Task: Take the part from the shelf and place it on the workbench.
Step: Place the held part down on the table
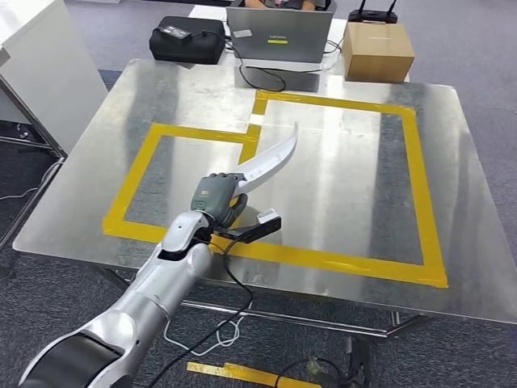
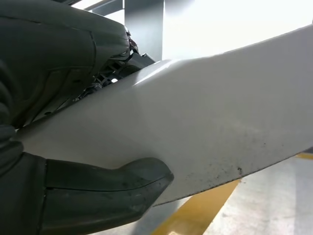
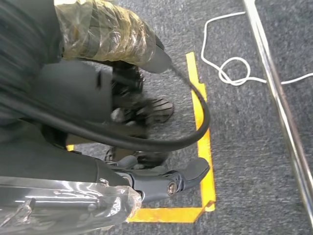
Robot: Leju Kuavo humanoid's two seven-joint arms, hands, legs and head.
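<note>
The part (image 1: 272, 156) is a long, white, curved blade-like piece. My left hand (image 1: 215, 196) grips it at its near end and holds it over the metal workbench (image 1: 359, 186), slanting away to the right. It lies above the yellow tape (image 1: 247, 149) dividing the two marked rectangles. Whether it touches the surface I cannot tell. In the left wrist view the part (image 2: 214, 117) is close up, with my dark fingers (image 2: 103, 191) wrapped around it. My right hand (image 3: 173, 180) hangs down over the grey carpet with its fingers apart and nothing in it.
Beyond the workbench's far edge stand a laptop (image 1: 277, 36), a black bag (image 1: 186, 39) and a cardboard box (image 1: 376, 50). A white cabinet (image 1: 43, 69) is at the left. Cables (image 1: 225, 331) and yellow floor tape (image 1: 244, 373) lie under the near edge.
</note>
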